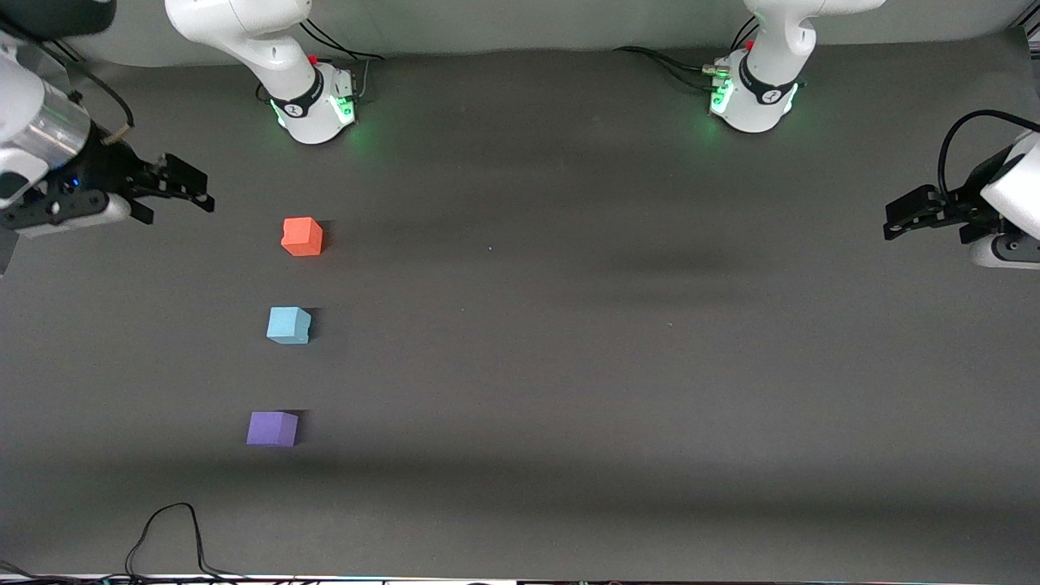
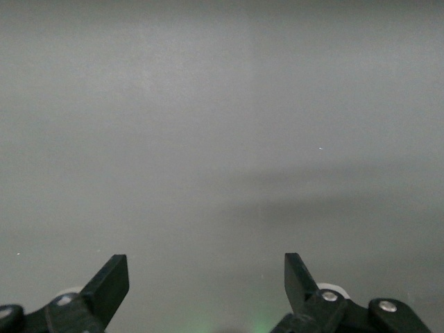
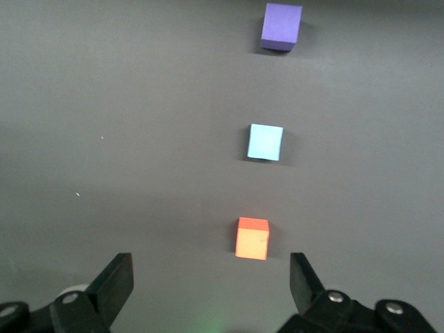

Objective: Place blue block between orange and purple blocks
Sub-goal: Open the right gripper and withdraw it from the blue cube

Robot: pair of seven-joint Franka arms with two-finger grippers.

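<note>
The light blue block (image 1: 288, 325) sits on the dark table in a line with the orange block (image 1: 302, 236), which is farther from the front camera, and the purple block (image 1: 272, 428), which is nearer to it. All three lie toward the right arm's end. The right wrist view shows the orange block (image 3: 252, 238), the blue block (image 3: 266, 141) and the purple block (image 3: 281, 26). My right gripper (image 1: 188, 188) is open and empty, up in the air beside the orange block. My left gripper (image 1: 903, 218) is open and empty at the left arm's end, and that arm waits.
The two robot bases (image 1: 313, 101) (image 1: 751, 93) stand along the table's edge farthest from the front camera. A black cable (image 1: 171, 536) loops on the table near the front edge. The left wrist view shows only bare grey table (image 2: 222, 139).
</note>
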